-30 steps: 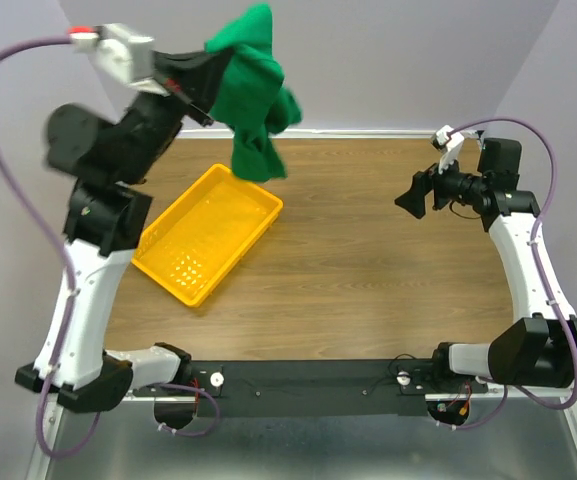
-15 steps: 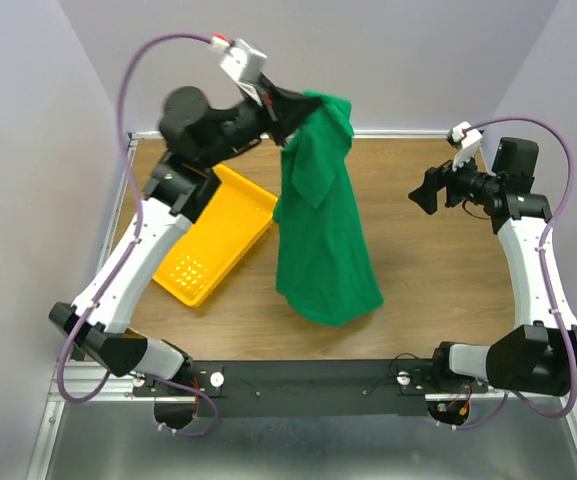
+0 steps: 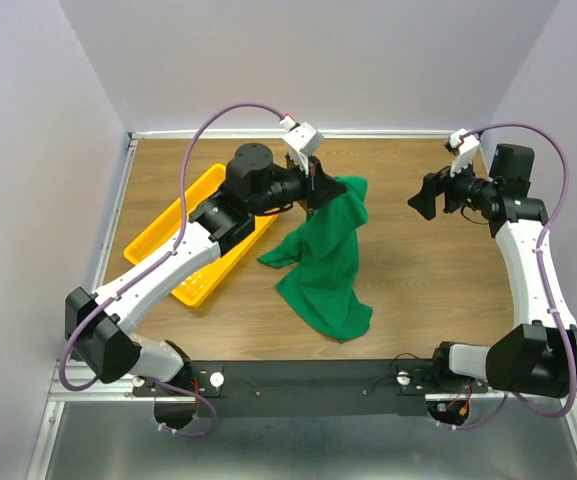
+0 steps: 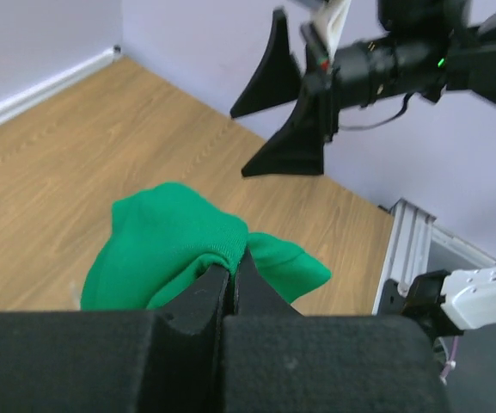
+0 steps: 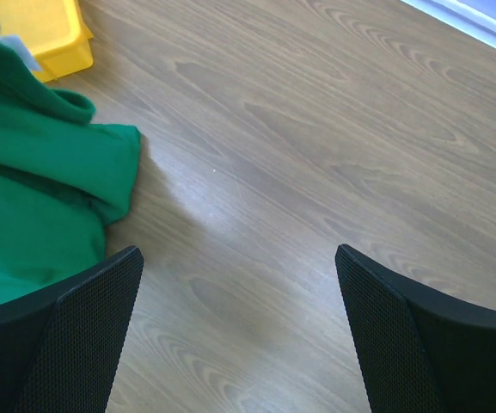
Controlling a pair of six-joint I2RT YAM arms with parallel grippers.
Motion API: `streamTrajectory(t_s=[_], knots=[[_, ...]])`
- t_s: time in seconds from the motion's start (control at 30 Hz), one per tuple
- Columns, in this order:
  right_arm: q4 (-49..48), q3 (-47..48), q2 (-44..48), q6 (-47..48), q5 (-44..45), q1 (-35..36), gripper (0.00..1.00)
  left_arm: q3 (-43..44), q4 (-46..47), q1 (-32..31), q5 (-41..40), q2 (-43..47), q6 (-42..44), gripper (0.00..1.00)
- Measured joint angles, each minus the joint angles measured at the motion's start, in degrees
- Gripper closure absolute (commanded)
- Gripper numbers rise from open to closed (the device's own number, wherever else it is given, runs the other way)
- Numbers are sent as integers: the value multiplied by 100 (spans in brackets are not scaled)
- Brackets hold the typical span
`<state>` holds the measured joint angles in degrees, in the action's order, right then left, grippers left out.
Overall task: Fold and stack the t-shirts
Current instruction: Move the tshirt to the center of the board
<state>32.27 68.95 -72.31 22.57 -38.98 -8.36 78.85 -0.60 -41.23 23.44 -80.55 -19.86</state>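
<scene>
1. One dark-green t-shirt hangs from the left gripper over the middle of the wooden table. Its top is bunched at the gripper, and its lower part lies crumpled on the wood, spreading toward the near edge.
2. Both jaws of the left gripper are pressed together on a fold of the green fabric. In the left wrist view the dark fingers almost meet, and the cloth bulges out past their tips.
3. One loose flap of the shirt sticks out to the left, low over the table, toward the yellow tray. It lies near the tray's right rim, but I cannot tell whether it touches.
4. The perforated tray sits on the left part of the table, set diagonally. Much of it is hidden beneath the left arm, which reaches across it.
5. The right gripper is held above the far right part of the table, well apart from the shirt, with its tips turned toward the shirt. Its jaws are spread wide and grip nothing.
6. In the right wrist view, bare wood fills the gap between the two mesh-faced fingers. The shirt's rumpled edge shows at the left and a corner of the tray shows at the upper left.
</scene>
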Motion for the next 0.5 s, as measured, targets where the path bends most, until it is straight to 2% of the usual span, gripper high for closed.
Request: streamTrajectory(t_s=[0.03, 0.07, 0.1, 0.13, 0.33, 0.43, 0.5], knots=[[-2, -17, 0, 0, 2, -2, 0, -136, -11, -57, -96, 48, 33, 66], [-2, -44, 0, 0, 2, -2, 0, -278, -59, -101, -205, 101, 94, 25], [-4, -72, 0, 2, 0, 0, 0, -396, -118, -140, -334, 144, 120, 12], [-4, -101, 0, 2, -2, -2, 0, -468, -149, -166, -450, 170, 120, 6], [-4, -372, 0, 17, -105, -2, 0, -1021, -717, -188, -2243, 678, 160, 2], [-2, -535, -2, 24, -267, -2, 0, -1182, -984, 326, -2719, 944, 168, 15], [0, -632, -24, 24, -409, -2, 0, -1185, -1257, 800, -2817, 839, 227, 18]])
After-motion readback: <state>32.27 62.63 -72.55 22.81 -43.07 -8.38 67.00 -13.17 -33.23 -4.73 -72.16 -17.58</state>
